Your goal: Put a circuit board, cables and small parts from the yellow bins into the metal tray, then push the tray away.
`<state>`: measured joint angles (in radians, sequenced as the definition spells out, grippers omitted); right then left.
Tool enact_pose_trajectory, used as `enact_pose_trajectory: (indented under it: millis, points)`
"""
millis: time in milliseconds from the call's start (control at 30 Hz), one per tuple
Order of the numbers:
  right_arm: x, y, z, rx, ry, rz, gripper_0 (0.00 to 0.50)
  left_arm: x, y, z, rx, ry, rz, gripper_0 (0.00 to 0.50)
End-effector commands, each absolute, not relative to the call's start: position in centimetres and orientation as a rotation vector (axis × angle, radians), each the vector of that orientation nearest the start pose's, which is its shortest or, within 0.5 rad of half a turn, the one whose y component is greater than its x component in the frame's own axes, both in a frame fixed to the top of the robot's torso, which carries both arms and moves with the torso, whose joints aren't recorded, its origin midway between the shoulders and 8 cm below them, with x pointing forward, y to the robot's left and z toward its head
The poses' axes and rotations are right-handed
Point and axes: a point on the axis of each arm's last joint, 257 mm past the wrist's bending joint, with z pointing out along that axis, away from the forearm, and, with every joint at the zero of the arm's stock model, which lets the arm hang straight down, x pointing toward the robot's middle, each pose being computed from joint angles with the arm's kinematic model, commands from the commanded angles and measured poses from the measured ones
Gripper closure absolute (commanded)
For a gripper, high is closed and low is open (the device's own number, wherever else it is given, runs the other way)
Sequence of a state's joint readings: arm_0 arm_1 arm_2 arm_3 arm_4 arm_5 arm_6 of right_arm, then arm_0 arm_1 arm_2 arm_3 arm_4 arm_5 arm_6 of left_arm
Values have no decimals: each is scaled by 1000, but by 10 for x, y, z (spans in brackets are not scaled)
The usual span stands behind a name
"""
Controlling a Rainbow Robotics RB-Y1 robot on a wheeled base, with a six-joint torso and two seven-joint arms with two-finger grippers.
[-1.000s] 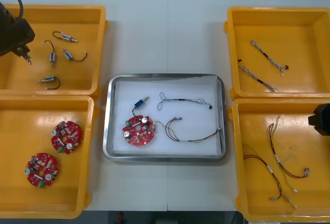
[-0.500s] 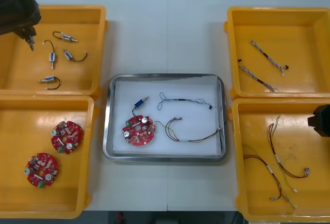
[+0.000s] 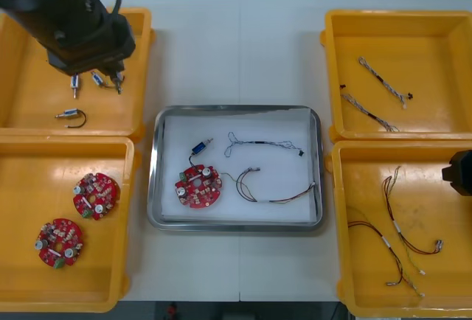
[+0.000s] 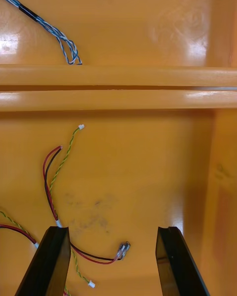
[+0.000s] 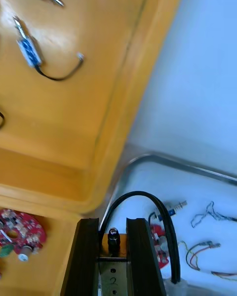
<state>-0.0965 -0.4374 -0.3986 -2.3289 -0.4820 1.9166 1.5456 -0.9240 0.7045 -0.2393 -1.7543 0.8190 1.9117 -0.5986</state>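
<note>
While the right gripper (image 4: pixel 113 261) waits wide open with nothing in it over the near right bin (image 3: pixel 457 276), the left gripper (image 5: pixel 113 223) has swung in a blink from the far left corner of the far left bin (image 3: pixel 29 106) across to the side of that bin nearest the metal tray (image 3: pixel 237 225); its fingers are closed on a small metal part (image 5: pixel 114 237) with a black wire (image 5: pixel 143 197) looping out of it, so I think the part has been picked up and is on its way to the tray, though it is not over it yet; the tray already holds one circuit board (image 3: pixel 198 186), one small part with a blue body (image 3: pixel 199 147), one thin twisted cable (image 3: pixel 262 143) and one red and yellow cable (image 3: pixel 274 191), so this would be the second small part in there (after that, I guess, pushing the tray away is about all that is left); now the counting: four yellow bins and one tray; two circuit boards (image 3: pixel 94 195) in the near left bin; three small parts (image 3: pixel 70 116) that I can see lying in the far left bin, though the arm may hide more; two blue and white cables (image 3: pixel 380 77) in the far right bin; and in the near right bin a tangle of red and yellow cables (image 3: pixel 402 231), maybe two or three, I cannot tell for sure.
</note>
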Motion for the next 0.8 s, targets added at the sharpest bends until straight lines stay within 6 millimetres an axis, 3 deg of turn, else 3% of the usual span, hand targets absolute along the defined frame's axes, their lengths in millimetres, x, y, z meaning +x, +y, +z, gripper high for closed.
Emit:
enact_pose_trajectory:
  millis: [33,233,400,533,800]
  points:
    - [368,-366,-183,57,2543,-109,0,486,165,-104,-178,2681,-143,500]
    - [368,-364,-183,48,2543,-102,0,484,121,-131,-54,2683,-166,500]
    - [368,-363,-183,49,2543,-93,0,485,97,-151,-3,2687,-185,500]
    - [367,-360,-184,53,2546,-83,0,487,73,-179,53,2687,-199,500]
    - [362,-348,-196,57,2572,-42,0,497,60,-211,96,2674,-170,498]
